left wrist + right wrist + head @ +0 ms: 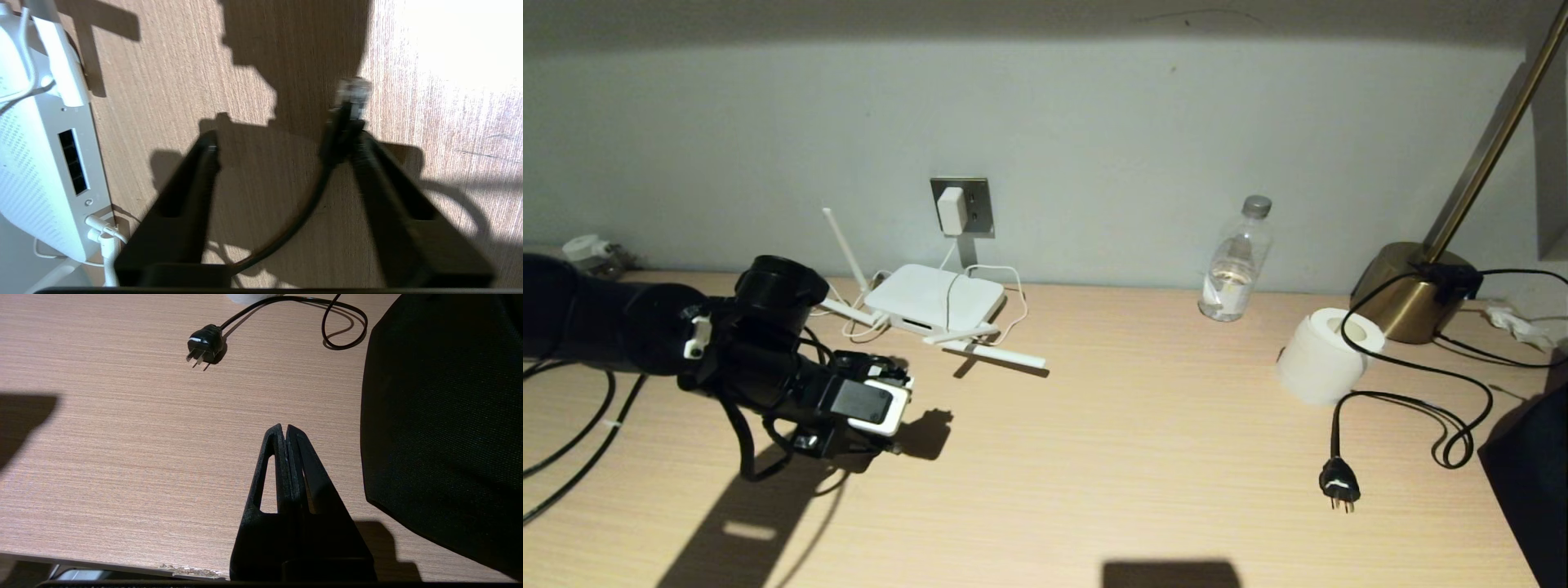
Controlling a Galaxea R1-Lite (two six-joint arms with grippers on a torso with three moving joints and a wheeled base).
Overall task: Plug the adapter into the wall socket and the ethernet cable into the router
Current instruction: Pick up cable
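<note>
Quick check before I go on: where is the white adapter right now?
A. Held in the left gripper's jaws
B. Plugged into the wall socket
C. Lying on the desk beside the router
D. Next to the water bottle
B. In the head view the adapter sits on the face of the wall socket, with its thin white cord running down to the router.

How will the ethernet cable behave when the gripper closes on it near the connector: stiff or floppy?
Probably floppy: the ethernet cable sags in a loose curve between the open fingers of the left gripper. Its clear connector looks small and light, so it may swing or twist when lifted. Gripping close behind the connector should likely keep it aimed at the router.
</note>
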